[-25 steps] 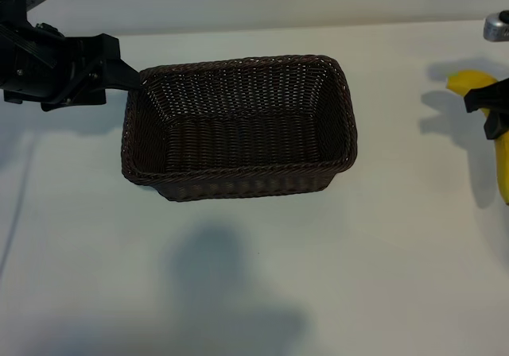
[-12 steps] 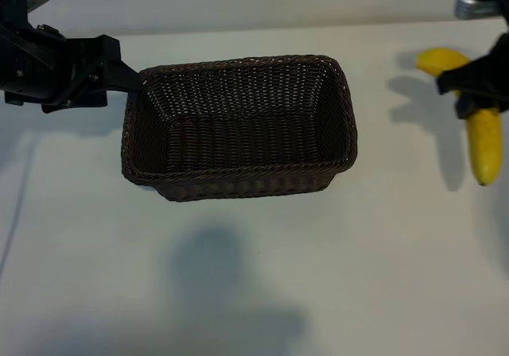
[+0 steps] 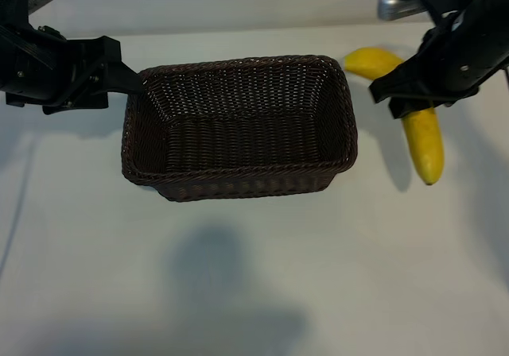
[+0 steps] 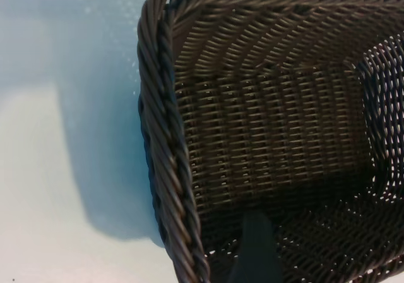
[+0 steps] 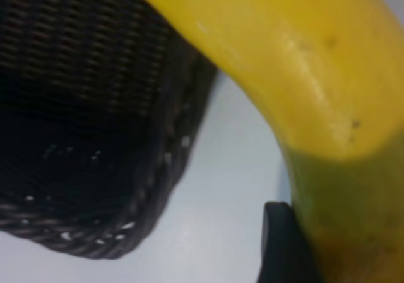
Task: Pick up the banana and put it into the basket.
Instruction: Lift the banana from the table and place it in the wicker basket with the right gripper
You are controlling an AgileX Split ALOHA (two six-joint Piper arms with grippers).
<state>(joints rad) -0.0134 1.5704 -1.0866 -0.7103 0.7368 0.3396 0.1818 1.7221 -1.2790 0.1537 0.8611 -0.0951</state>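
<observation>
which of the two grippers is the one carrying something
The right gripper, just outside the basket's right end, is clamped on the banana. The left gripper sits at the basket's left rim, holding no banana.

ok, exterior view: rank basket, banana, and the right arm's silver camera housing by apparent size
1. basket, by far the largest
2. banana, held by the right gripper beside the basket and raised nearer the camera, so it may look slightly oversized
3. silver camera housing, smallest
</observation>
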